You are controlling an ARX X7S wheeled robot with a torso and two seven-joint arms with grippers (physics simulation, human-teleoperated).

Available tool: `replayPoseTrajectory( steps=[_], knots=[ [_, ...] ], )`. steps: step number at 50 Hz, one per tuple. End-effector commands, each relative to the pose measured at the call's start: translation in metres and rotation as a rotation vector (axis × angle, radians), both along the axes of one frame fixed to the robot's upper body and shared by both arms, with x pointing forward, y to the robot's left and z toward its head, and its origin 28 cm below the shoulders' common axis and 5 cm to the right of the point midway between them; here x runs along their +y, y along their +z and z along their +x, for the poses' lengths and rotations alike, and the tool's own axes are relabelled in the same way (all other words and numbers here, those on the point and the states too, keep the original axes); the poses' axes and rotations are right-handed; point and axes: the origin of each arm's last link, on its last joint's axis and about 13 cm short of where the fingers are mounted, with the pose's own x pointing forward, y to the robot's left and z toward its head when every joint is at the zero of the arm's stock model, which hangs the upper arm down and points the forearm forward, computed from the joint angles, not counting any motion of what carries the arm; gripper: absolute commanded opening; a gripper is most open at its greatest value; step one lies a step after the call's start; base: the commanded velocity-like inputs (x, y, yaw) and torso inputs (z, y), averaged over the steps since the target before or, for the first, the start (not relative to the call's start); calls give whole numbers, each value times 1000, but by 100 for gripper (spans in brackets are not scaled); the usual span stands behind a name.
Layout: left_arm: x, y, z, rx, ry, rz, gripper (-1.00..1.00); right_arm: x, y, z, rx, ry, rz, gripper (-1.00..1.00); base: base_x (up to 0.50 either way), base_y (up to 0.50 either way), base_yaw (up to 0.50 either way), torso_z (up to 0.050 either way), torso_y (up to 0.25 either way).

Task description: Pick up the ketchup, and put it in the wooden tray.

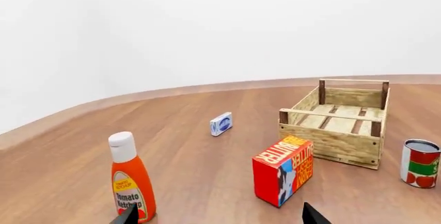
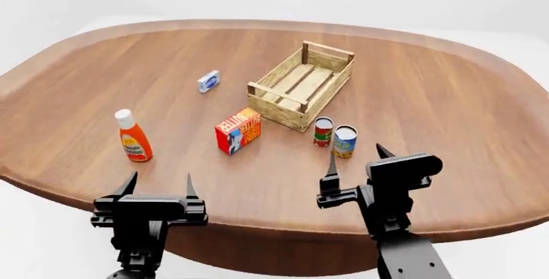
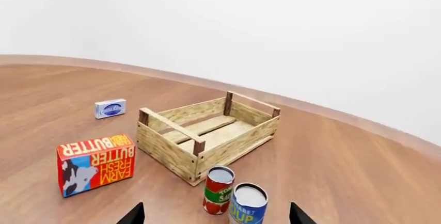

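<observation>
All three views are evenly and brightly lit, as if from soft overhead light; no single source can be made out. Only faint, short shadows are cast on the table [image 2: 446, 99] beneath the objects. No glare is seen on the wood. The white background is left nearly featureless. Edges are rendered slightly soft, and no bending at the borders is noticed.

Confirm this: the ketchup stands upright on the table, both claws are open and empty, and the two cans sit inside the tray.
One part is wrong: the two cans stand on the table just outside the tray, not inside it, as the head view shows. The rest holds: the ketchup stands upright, and the left claw and right claw are open and empty.
</observation>
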Motion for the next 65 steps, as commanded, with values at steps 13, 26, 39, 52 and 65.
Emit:
replayPoseTrajectory(
  steps=[13,26,39,52,65],
  knots=[
    [17,17,15,-43,46,79,100,-3,13,9,1,38,-58,100,127,21,500,0,0],
    [7,19,12,-32,-6,71,100,-5,17,7,7,17,-65,100,66,-42,181,0,0],
    [5,27,22,-45,-10,73,100,-4,21,10,13,20,-69,100,118,-486,0,0,0],
    [2,55,44,-63,-25,42,100,-3,35,14,14,-14,-101,100,27,-110,0,0,0],
    [-5,81,62,-89,-54,30,100,-2,50,14,10,-12,-126,100,80,19,0,0,0]
  ],
)
